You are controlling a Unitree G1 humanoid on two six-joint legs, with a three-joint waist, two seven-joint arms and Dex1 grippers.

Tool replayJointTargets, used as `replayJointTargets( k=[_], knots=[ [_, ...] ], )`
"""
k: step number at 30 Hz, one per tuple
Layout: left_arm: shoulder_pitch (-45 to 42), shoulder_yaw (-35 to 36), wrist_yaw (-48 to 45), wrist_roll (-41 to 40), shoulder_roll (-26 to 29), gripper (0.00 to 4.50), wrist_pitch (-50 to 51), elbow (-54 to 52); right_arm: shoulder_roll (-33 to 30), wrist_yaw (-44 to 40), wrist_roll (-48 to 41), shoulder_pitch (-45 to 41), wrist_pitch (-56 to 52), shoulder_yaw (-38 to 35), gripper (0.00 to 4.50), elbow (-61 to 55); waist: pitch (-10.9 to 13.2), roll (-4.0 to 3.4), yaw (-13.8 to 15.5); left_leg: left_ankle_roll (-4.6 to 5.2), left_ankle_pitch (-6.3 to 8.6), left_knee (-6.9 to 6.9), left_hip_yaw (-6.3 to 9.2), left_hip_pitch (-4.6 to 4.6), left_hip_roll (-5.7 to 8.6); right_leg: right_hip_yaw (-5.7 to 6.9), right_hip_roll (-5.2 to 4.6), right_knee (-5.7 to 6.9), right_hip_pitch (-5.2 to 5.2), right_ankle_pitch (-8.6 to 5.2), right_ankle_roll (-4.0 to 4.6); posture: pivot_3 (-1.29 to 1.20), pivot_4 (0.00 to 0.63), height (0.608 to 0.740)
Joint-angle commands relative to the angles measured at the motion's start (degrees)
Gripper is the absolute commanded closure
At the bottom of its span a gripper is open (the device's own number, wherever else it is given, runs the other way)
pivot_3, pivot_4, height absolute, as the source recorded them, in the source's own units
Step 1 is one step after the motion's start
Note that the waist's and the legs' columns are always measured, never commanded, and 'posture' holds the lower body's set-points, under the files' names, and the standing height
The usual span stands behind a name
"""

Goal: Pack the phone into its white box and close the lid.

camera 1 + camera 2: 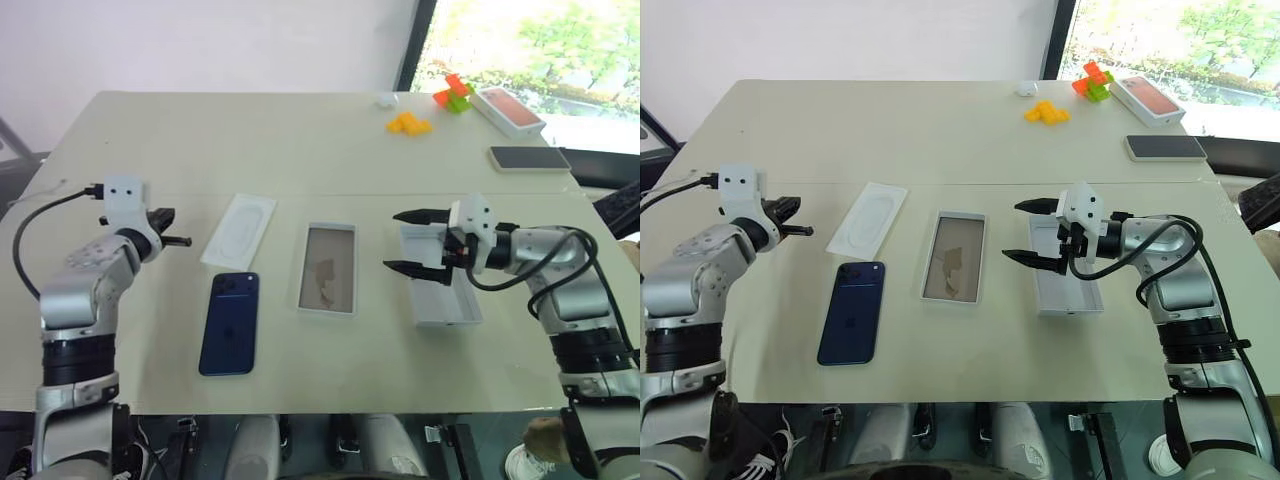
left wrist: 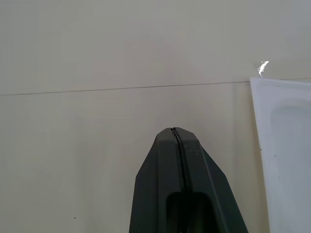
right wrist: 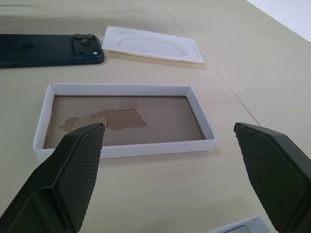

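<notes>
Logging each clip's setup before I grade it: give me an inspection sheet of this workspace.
Surface: beige table, a seam line across it.
Job's things: phone flat, back up, outside the white box, which lies open and empty beside it; lid lies at the right, opening up.
Clutter: white insert behind the phone; far right corner holds orange blocks, an orange and green piece, an orange-topped box, a dark slab.
Grippers: left gripper shut, empty, over bare table; right gripper open, empty, above the lid.
Cables: black cables loop at both wrists.
Surroundings: window at right.
</notes>
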State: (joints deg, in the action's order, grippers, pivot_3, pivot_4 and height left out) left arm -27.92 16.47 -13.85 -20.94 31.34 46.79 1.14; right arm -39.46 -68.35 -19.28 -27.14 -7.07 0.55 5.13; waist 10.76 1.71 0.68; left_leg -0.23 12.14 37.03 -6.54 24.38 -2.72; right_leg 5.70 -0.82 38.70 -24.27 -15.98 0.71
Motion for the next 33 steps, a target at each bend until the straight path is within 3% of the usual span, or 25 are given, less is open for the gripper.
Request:
replayJointTargets(
  k=[1, 12, 25, 28, 33],
  knots=[
    [-2.1, 1.3, -0.1, -0.9, -0.3, 4.5, 1.0, 1.0, -0.4, 0.6, -0.2, 0.1, 0.9, -1.2, 0.03, -2.1, 0.0, 0.0, 0.0, -0.01, -0.01, 0.0, 0.0, 0.0, 0.0, 0.0, 0.0, 0.0, 0.0, 0.0, 0.0, 0.0, 0.15, 0.737],
    [-10.4, -0.9, 0.5, -1.7, -4.8, 4.5, 8.5, 11.9, 0.8, 2.2, 0.5, -0.9, 1.7, -0.2, 0.03, -1.9, 0.0, 0.02, 0.0, -0.1, -0.06, 0.06, 0.0, 0.01, 0.02, 0.0, -0.01, 0.06, 0.0, 0.0, 0.0, 0.0, 0.15, 0.737],
    [-8.7, -5.4, -1.7, 2.2, -4.4, 4.5, 6.7, 10.7, 0.6, 2.9, 0.6, -0.5, 1.6, 0.1, 0.03, -2.0, 0.0, 0.02, 0.0, -0.19, -0.11, 0.06, 0.0, -0.04, 0.02, 0.0, -0.02, 0.18, -0.01, 0.0, 0.01, 0.0, 0.15, 0.737],
    [-9.0, -3.8, -2.4, 0.6, -4.6, 3.63, 7.2, 9.4, 0.7, 3.1, 0.8, -0.5, 1.8, 0.2, 0.0, -1.9, 0.0, 0.02, -0.1, -0.19, -0.11, 0.07, 0.0, -0.04, 0.02, 0.0, -0.02, 0.18, -0.01, 0.0, 0.01, 0.0, 0.15, 0.737],
    [-9.5, -1.8, -2.2, -0.7, -3.2, 1.21, 11.1, 3.9, 0.5, 2.8, 0.6, -0.3, 1.7, 0.0, 0.0, -1.8, 0.0, 0.02, -0.1, -0.19, -0.11, 0.07, 0.0, -0.03, 0.02, 0.0, -0.02, 0.18, -0.01, 0.0, 0.01, 0.0, 0.15, 0.737]
  ],
)
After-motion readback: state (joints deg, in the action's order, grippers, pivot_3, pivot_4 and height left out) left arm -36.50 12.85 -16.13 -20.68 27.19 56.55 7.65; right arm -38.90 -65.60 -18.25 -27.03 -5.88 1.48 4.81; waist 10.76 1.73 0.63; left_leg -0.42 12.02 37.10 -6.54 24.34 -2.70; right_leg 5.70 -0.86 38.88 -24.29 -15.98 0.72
